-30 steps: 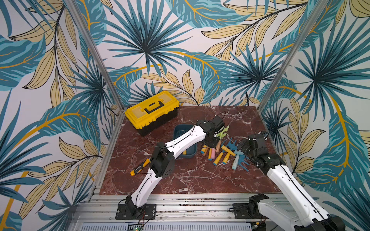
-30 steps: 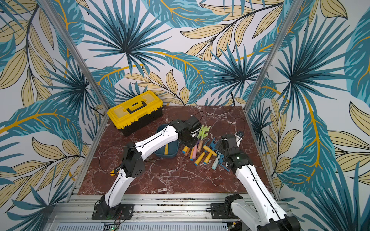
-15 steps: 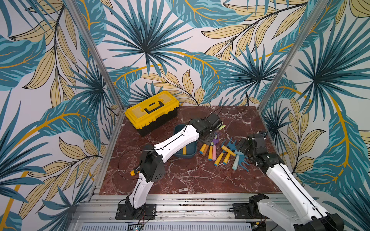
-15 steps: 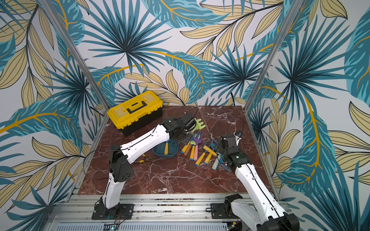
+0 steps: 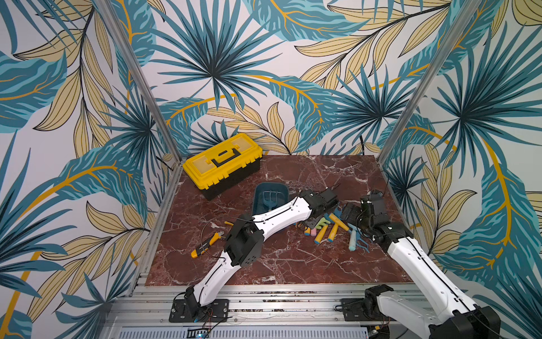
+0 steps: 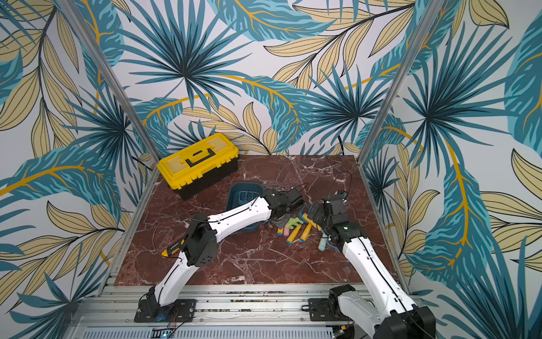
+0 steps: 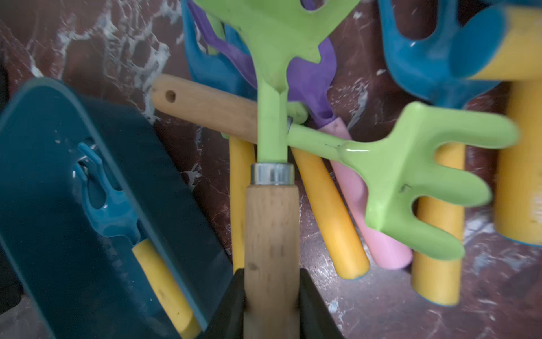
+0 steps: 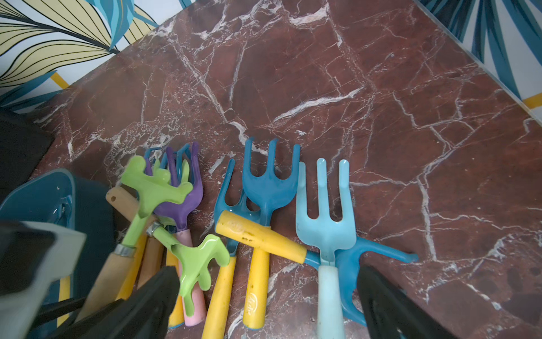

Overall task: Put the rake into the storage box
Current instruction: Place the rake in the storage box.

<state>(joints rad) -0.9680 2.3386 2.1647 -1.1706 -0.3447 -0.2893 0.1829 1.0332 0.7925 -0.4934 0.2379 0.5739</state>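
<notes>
**Rake (image 7: 271, 141) gripped, outside the box (image 7: 181, 187)**

Your left gripper (image 7: 271, 293) is clenched on its wooden handle (image 7: 271, 229). The green head (image 7: 275, 35) reaches over the tool pile (image 7: 331, 211), with the box just beside. Your right gripper (image 8: 268, 271) gapes wide over a pale blue fork (image 8: 322, 229).

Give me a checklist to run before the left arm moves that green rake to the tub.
1. Grip: left claw shut on the wooden handle of the green rake: ok.
2. Rake over the tub: not ok, it is over the pile beside the tub.
3. Room in the tub: ok, only one blue rake shows inside.
4. Held rake free of the second green rake: cannot tell, their necks cross.
5. Other arm: right claw open, holding nothing: ok.
</notes>
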